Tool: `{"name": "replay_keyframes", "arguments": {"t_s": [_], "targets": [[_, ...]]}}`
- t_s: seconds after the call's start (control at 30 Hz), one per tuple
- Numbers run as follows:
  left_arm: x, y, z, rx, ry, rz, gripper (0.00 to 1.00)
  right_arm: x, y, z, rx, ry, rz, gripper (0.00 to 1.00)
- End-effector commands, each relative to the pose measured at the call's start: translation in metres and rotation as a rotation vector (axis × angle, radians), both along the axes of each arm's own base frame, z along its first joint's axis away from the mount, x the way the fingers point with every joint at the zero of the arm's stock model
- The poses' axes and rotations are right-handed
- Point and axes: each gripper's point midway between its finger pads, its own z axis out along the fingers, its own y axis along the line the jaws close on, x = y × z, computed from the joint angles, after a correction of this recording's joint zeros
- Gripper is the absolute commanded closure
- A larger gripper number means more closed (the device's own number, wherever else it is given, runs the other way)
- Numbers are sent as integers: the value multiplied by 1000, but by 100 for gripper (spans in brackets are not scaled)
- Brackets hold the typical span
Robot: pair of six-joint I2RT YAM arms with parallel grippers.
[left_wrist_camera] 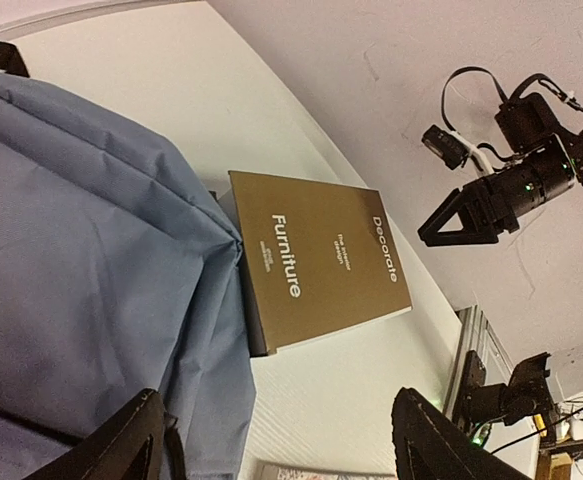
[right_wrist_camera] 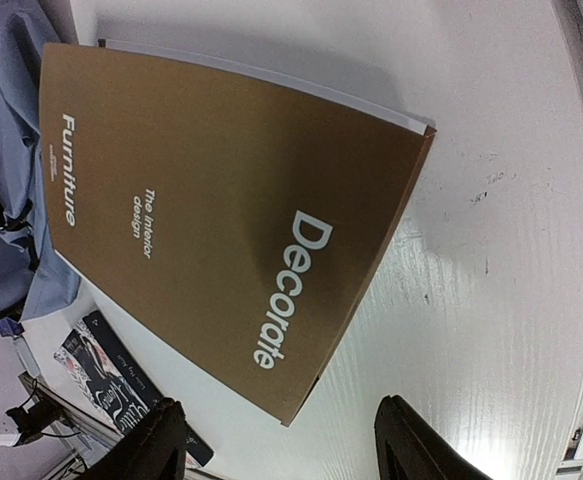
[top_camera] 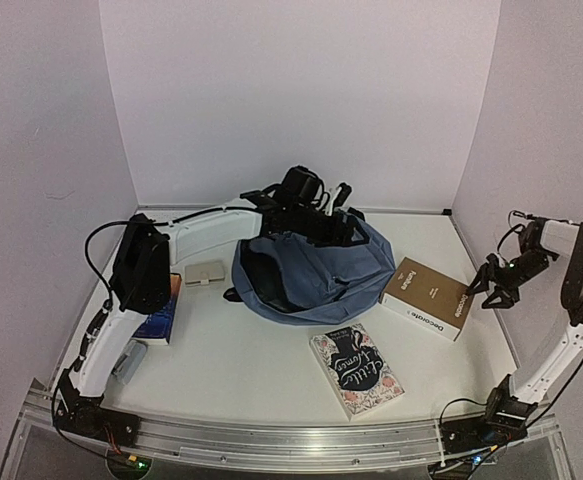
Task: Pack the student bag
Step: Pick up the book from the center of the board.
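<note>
The student bag (top_camera: 311, 275) is seen beneath the spread, empty left gripper (left_wrist_camera: 276, 425), while the brown book (top_camera: 428, 297) against its right side is pointed lengthwise at the nearer, likewise unclenched right gripper (right_wrist_camera: 283, 405).

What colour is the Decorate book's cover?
Brown, with white lettering; the Decorate book shows best in the right wrist view.

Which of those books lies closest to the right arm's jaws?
The flat brown book titled Decorate, just below those jaws; the floral-covered book and the blue book lie farther left.
</note>
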Motion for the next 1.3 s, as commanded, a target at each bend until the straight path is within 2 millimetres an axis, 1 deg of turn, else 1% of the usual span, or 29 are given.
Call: {"name": "replay_keyframes", "arguments": {"t_s": [0.0,0.1,0.2,0.33,0.47,0.53,0.67,0.9,1.0,1.1,1.13,1.2,1.27], "targets": [[-11,-30,-12,-32,35,-50,22,1,-2,-16,11,43,-11,36],[-19,-45,-35,-27,55,-73,22,1,-1,-22,23,52,-16,36],[-22,-53,-52,-31,78,-86,23,1,1,-27,32,59,-15,37],[-27,-59,-66,-44,106,-108,25,1,9,-33,42,70,2,38],[-37,-65,-71,-54,111,-144,27,3,22,-42,44,84,23,38],[-42,-69,-71,-65,111,-164,27,5,29,-44,40,86,40,38],[-49,-75,-78,-76,125,-183,29,8,43,-47,21,84,87,38],[-48,-78,-92,-71,145,-167,30,14,70,-44,-10,63,190,39],[-44,-76,-98,-55,144,-145,29,13,76,-45,-27,62,217,39],[-43,-75,-103,-48,148,-138,30,11,74,-49,-40,71,223,39],[-44,-76,-103,-50,150,-142,32,11,74,-50,-42,73,224,39],[-47,-77,-100,-62,151,-159,40,12,75,-51,-39,68,230,41],[-51,-78,-93,-74,140,-176,52,13,76,-49,-33,54,235,46]]}}
